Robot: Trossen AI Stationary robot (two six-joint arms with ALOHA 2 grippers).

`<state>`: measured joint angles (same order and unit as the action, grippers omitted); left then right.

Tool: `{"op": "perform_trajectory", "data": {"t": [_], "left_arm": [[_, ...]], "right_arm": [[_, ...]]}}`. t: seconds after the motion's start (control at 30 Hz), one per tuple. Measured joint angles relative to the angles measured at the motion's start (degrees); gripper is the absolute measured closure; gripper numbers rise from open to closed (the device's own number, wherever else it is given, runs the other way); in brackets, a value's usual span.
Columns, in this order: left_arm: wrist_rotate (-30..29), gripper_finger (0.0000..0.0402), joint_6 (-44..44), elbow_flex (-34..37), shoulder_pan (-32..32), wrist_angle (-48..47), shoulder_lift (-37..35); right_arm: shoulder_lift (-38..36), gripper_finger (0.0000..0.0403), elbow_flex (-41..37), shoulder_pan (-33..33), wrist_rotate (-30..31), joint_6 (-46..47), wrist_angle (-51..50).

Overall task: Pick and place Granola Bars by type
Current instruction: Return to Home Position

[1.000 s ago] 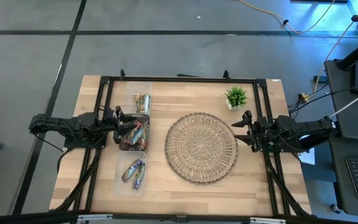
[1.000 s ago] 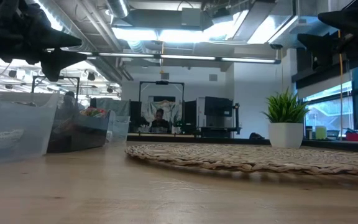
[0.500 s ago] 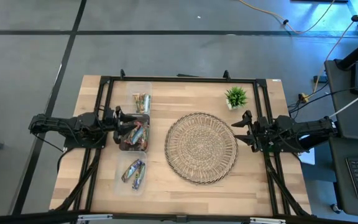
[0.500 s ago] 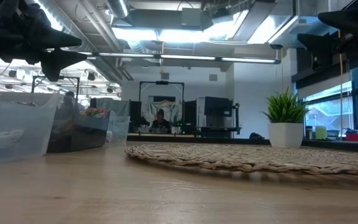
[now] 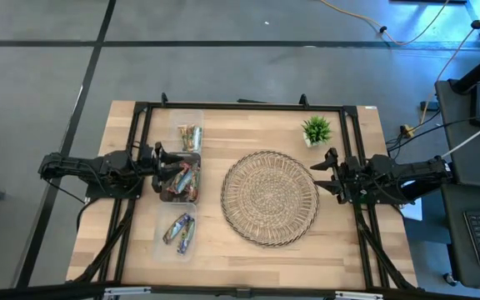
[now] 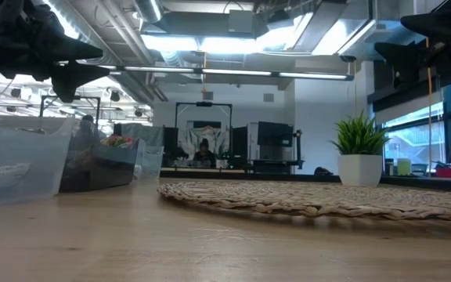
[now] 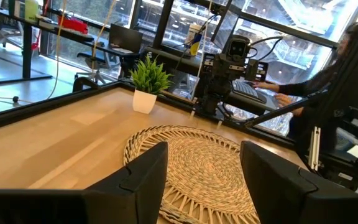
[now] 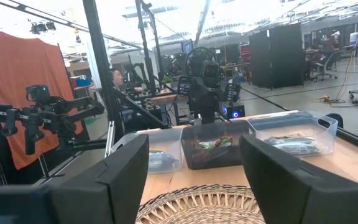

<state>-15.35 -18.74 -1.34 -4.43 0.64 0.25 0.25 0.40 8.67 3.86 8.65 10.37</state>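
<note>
Left of the woven mat point(image 5: 269, 197), the nearest clear bin point(image 5: 192, 250) holds blue and purple Granola Bars point(image 5: 180, 229). The dark middle bin point(image 5: 197, 197) holds a mixed heap. The left gripper point(image 7: 204, 155) hangs over it, fingers spread and empty. The right gripper point(image 8: 193, 149) hovers at the mat's right edge, also spread and empty. The farthest bin point(image 5: 187, 113) holds green-gold bars. A potted plant point(image 5: 316, 130) stands beyond the mat's far right.

Three bins point(image 5: 188, 118), one mat point(image 5: 269, 197), one plant point(image 5: 316, 129)
</note>
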Motion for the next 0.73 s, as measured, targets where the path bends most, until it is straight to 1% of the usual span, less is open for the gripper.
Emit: {"op": "perform_trajectory", "data": {"t": [0.73], "left_arm": [[0.0,0.0204,0.0,0.0,0.0,0.0,0.0]], "right_arm": [[0.0,0.015,0.0,0.0,0.0,0.0,0.0]]}}
